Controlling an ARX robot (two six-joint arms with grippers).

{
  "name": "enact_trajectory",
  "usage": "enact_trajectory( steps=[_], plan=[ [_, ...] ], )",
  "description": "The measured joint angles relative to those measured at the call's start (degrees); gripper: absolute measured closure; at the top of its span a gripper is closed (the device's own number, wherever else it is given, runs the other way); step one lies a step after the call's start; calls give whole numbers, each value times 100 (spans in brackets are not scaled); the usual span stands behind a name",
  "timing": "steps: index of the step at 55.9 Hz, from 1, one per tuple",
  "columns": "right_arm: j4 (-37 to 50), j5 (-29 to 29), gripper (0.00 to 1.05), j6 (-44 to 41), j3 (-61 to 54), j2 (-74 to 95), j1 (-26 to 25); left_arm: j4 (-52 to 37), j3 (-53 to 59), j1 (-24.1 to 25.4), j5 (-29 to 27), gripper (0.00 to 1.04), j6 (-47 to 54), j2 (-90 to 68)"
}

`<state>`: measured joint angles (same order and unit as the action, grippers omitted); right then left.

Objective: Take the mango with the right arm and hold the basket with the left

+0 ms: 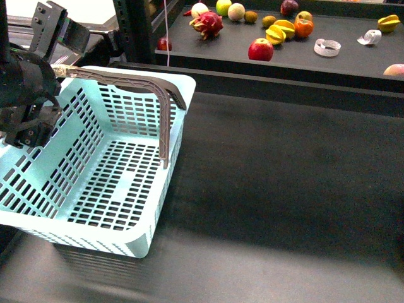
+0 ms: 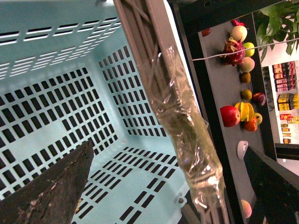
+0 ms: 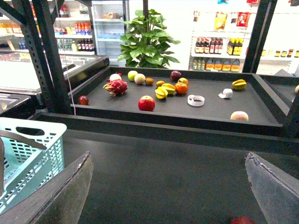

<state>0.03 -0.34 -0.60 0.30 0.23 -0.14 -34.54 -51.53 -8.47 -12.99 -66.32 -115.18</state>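
The pale aqua basket (image 1: 95, 183) stands at the left of the dark table, one grey-brown handle (image 1: 165, 120) raised. My left arm (image 1: 25, 88) hangs over its far left rim. In the left wrist view the left gripper (image 2: 168, 147) is open, with the tape-wrapped handle (image 2: 189, 149) running between its fingers, untouched. The mango (image 3: 239, 115), a dark red fruit, lies on the table and shows at the bottom edge of the right wrist view. My right gripper (image 3: 168, 156) is open over the table, with the mango near its right finger, well short of the shelf.
The shelf (image 1: 353, 60) holds a red apple (image 1: 261, 49), a dragon fruit (image 1: 207, 24), yellow star fruit (image 1: 278, 33), an orange (image 1: 303, 28) and tape rolls (image 1: 327, 47). A raised ledge (image 1: 284, 82) fronts it. Black rack posts (image 1: 136, 28) stand behind the basket.
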Motion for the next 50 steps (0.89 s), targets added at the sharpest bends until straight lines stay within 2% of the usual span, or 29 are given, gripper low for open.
enact_trajectory(
  steps=[22, 41, 46, 50],
  plan=[
    [0, 0, 8, 0, 0, 0, 0, 212, -1023, 50, 127, 10, -232, -741],
    [0, 2, 8, 0, 0, 0, 0, 267, -1158, 35, 179, 73, -223, -861],
    [0, 0, 8, 0, 0, 0, 0, 192, -1073, 24, 308, 88, -352, -798],
    [0, 2, 8, 0, 0, 0, 0, -63, -802, -11, 627, 99, -232, -575]
  ],
)
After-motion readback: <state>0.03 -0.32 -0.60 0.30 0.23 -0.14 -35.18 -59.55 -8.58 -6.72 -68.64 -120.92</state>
